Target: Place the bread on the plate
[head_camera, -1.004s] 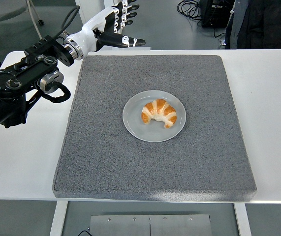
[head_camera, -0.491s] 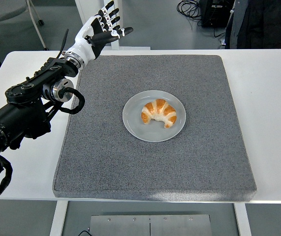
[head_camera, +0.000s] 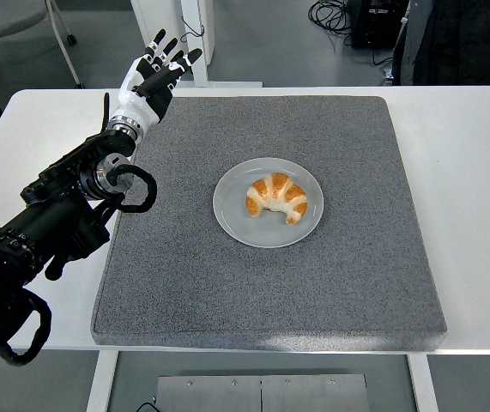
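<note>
A golden croissant with white stripes point(head_camera: 276, 198) lies on the round grey plate point(head_camera: 232, 215) in the middle of the grey mat. My left hand point(head_camera: 152, 80) hangs over the mat's far left corner, well away from the plate, fingers spread and holding nothing. Its black arm point(head_camera: 64, 210) runs down along the mat's left side. The right arm does not show.
The dark grey mat point(head_camera: 356, 257) covers most of the white table point(head_camera: 476, 172). Beyond the table's far edge are chair legs, cables and a dark-clothed person point(head_camera: 459, 39) at the top right.
My left hand has drawn back to the left and toward me, from past the mat's far edge to its far left corner. The croissant and plate have not moved.
</note>
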Controlling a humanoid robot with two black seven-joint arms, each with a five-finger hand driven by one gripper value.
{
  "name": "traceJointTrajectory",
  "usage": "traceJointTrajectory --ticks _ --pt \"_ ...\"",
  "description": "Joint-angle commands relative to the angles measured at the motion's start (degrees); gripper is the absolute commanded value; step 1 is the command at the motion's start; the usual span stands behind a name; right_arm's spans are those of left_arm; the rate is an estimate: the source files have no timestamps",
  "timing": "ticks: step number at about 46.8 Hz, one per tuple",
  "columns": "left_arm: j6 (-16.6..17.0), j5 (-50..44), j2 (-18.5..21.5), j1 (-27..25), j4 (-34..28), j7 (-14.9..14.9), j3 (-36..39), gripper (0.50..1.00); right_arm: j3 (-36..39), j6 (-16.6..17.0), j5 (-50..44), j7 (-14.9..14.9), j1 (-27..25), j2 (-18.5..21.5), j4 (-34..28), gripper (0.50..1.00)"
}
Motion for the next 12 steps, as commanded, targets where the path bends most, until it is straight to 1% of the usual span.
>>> traceJointTrajectory --ticks 1,12 --pt "0.0 -0.1 0.0 0.2 0.4 0.0 -0.6 0.998 -0.1 0.0 0.0 0.0 0.0 0.0 0.5 1.0" --pt "0.0 0.0 0.0 0.6 0.4 -0.1 -0.9 0.998 -0.1 0.0 0.0 0.0 -0.1 0.0 0.5 1.0"
